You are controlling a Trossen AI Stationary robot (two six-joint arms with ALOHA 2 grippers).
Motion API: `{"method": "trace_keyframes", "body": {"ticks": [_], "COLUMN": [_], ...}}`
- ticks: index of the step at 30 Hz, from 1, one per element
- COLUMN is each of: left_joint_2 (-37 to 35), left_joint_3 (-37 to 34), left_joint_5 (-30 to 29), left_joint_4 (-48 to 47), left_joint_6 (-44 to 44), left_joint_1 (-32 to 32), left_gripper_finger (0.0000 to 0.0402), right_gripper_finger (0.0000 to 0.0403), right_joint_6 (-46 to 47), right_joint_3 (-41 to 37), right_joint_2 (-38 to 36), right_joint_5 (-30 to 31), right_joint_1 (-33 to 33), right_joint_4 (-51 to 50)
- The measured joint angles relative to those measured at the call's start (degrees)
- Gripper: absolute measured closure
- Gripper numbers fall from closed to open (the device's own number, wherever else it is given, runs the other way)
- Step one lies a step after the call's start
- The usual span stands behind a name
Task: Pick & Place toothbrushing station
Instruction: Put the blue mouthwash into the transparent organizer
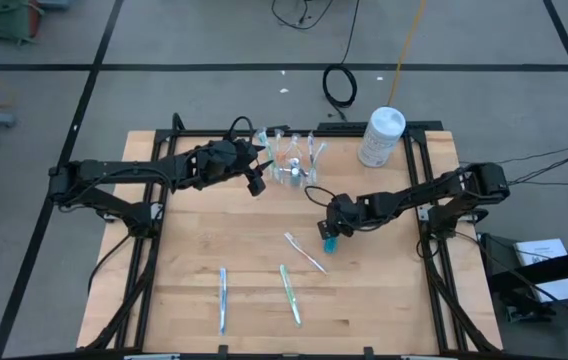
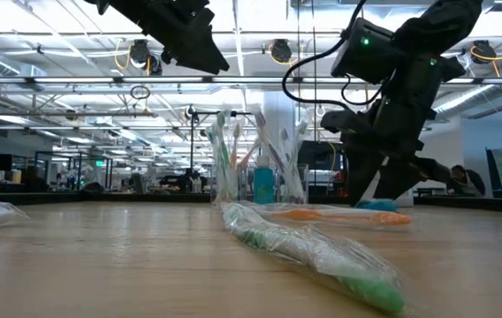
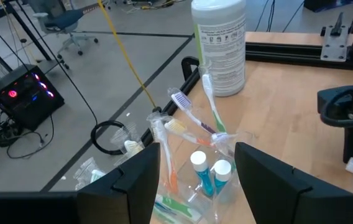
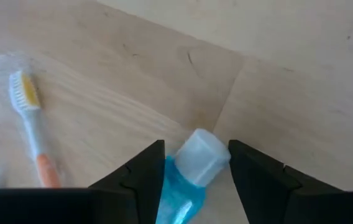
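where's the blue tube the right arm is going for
In the high view the blue tube lies on the table right of centre, between the right claw fingers, beside the orange-handled toothbrush.

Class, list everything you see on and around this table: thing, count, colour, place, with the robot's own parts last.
Clear cup: one, table's far middle, holding toothbrushes and two blue tubes.
Loose toothbrushes: three; blue, green, orange-white, near half.
Blue tube: one, white-capped, lying right of centre.
Wipes canister: one, white, far right.
Left pincer: open, above the cup.
Right pincer: straddling the lying tube, not yet closed on it.
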Motion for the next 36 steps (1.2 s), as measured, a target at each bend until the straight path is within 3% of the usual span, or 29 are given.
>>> {"method": "trace_keyframes", "body": {"ticks": [13,25,30,36], "left_joint_2": [0.0,0.0,-0.02,-0.02], "left_joint_3": [0.0,0.0,0.0,0.0], "left_joint_5": [0.0,0.0,0.0,3.67], "left_joint_4": [0.46,0.57,1.87,1.88], "left_joint_6": [0.04,0.11,0.14,2.74], "left_joint_1": [0.0,0.0,0.0,-0.11], "left_gripper_finger": [0.0188,0.0188,0.0188,0.0188], "right_gripper_finger": [0.0298,0.0304,0.0306,0.0306], "right_joint_6": [0.06,-7.16,-13.72,-29.59], "right_joint_3": [-0.01,-0.17,-0.28,-0.25], "right_joint_2": [2.02,2.27,2.44,2.39], "right_joint_5": [0.89,0.33,0.38,6.87], "right_joint_1": [0.68,0.7,0.23,-1.84], "right_joint_4": [1.65,6.8,17.26,36.28]}}
